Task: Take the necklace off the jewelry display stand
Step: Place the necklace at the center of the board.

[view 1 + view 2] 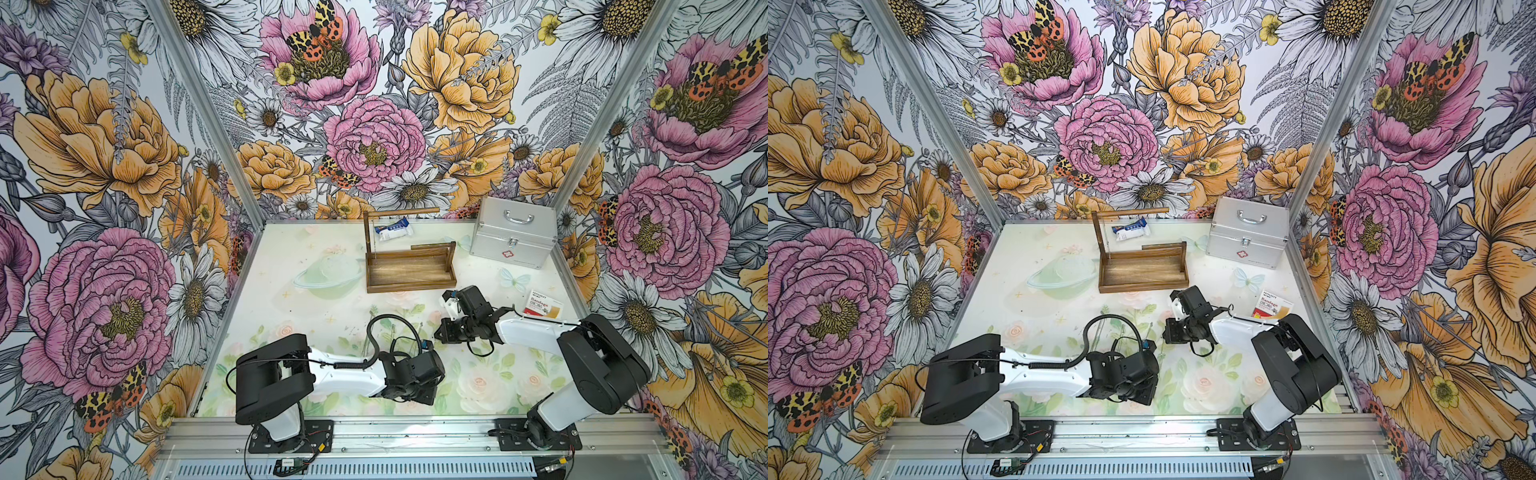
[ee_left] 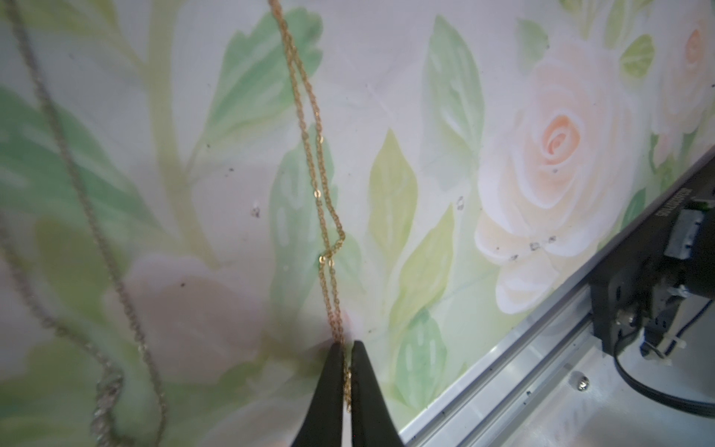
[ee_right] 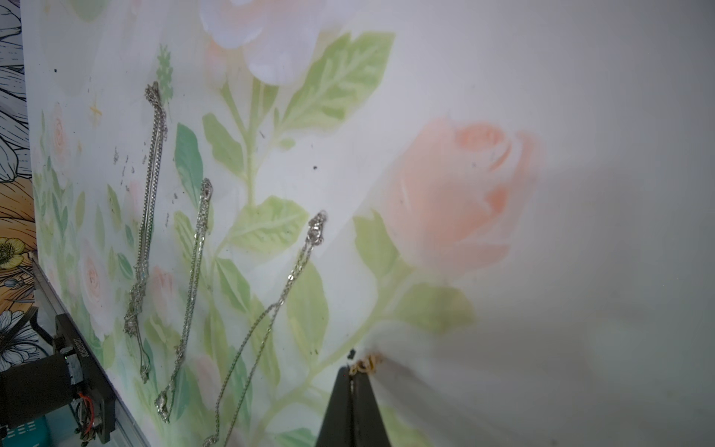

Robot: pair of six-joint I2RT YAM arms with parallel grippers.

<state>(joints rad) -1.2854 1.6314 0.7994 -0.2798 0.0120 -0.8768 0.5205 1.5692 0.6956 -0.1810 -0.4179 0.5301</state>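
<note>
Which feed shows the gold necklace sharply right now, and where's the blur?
Left wrist view: gold necklace crisp up to the left gripper, silver chains soft. Right wrist view: smeared beyond the right gripper. In both top views: necklaces barely resolve.

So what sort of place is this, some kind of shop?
Probably a robot test booth: a left arm and a right arm bolted to a metal rail, flower-print walls on three sides, and props like a jewelry display stand.
</note>
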